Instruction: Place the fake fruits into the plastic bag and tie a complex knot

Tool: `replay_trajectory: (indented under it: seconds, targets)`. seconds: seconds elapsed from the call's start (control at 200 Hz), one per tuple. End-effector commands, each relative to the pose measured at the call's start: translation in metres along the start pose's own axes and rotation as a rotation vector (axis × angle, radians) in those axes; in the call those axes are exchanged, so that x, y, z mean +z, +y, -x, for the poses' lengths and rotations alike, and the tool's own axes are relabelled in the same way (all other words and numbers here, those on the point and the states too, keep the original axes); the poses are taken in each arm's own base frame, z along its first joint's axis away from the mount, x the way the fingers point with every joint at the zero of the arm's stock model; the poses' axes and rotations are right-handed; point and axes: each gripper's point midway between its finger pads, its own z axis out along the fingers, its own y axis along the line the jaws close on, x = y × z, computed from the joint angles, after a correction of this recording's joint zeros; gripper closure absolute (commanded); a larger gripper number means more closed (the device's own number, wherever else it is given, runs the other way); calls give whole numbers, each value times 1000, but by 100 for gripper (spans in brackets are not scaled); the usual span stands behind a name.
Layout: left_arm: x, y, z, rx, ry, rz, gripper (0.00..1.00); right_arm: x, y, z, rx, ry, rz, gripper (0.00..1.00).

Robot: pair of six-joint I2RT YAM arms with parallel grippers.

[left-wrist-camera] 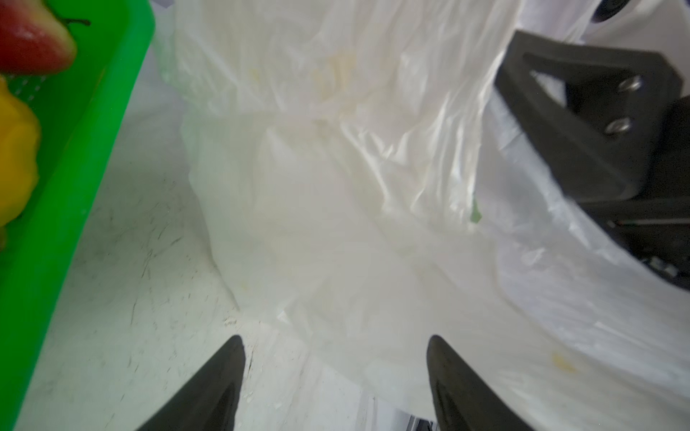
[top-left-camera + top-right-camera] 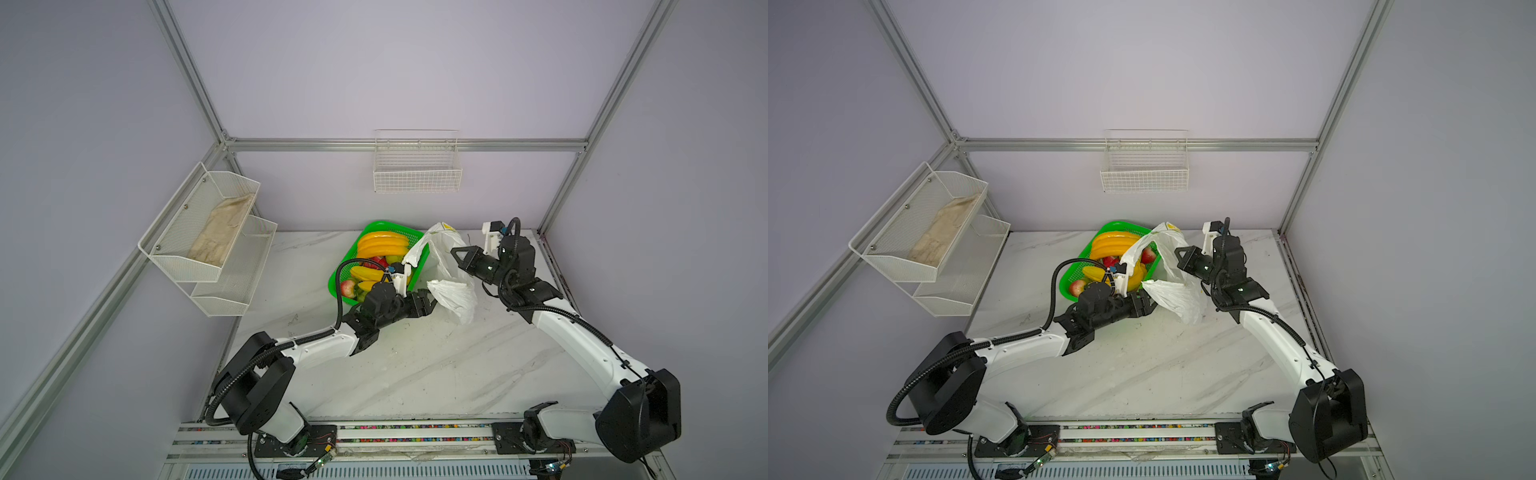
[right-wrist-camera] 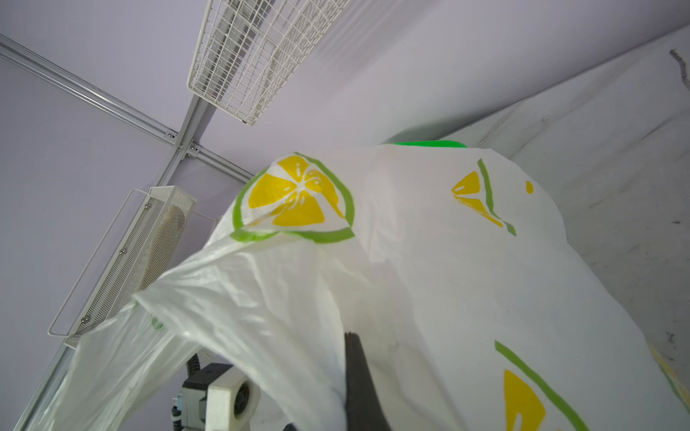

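The plastic bag (image 2: 452,296) stands crumpled near the counter's (image 2: 415,374) far edge. It overlaps the green basket (image 2: 376,226) and hides part of the fake fruits (image 2: 382,245) lying inside. The right gripper (image 2: 456,252) is clenched on the bag, fingertips buried under film. The left gripper (image 1: 332,345) is released, fingers spread at the bag's lower fold, and any contact is lost in blur.

The plastic bag (image 3: 429,280) is translucent white, printed with yellow lemon slices ringed green. The basket (image 2: 347,255) is bright green, its bananas (image 2: 382,245) yellow.
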Motion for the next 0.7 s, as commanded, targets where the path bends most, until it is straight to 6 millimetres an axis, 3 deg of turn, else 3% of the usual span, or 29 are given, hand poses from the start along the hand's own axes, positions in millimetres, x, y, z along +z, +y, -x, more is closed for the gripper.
replay_trajectory:
  seconds: [0.0,0.135,0.245,0.515,0.695]
  targets:
    - [4,-58,54,49,-121,-149,22,-3,7,1,0,-7,38,100]
    - [12,-49,66,15,-138,-137,21,-4,7,-1,-17,-3,42,100]
    - [20,-52,74,24,-139,-167,19,-5,4,-2,-43,3,24,100]
    - [49,-45,74,28,-89,-152,19,-7,3,-6,-70,27,14,100]
    - [57,-38,76,28,-83,-136,22,-7,-4,-9,-94,48,-27,100]
